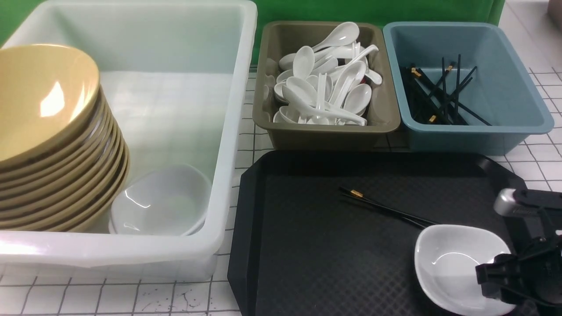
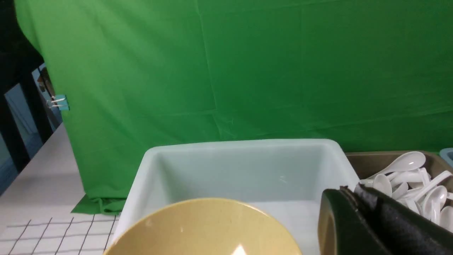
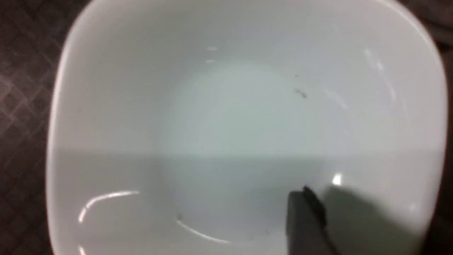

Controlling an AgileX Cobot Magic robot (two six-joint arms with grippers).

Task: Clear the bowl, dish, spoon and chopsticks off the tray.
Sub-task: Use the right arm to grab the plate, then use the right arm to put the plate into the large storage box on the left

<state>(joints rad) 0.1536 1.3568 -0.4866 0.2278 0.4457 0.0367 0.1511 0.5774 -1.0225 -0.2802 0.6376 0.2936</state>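
The left half of the tray (image 1: 298,263) lies bare and open from above. Across its middle the chopsticks (image 1: 386,210) slant toward the dish (image 1: 452,259), whose near right rim the right pincer (image 1: 489,276) crowds. In the white tub (image 1: 230,131), stacked yellow bowls (image 1: 57,145) fill the near left and nested white dishes (image 1: 162,202) the near right. Its far floor is bare.
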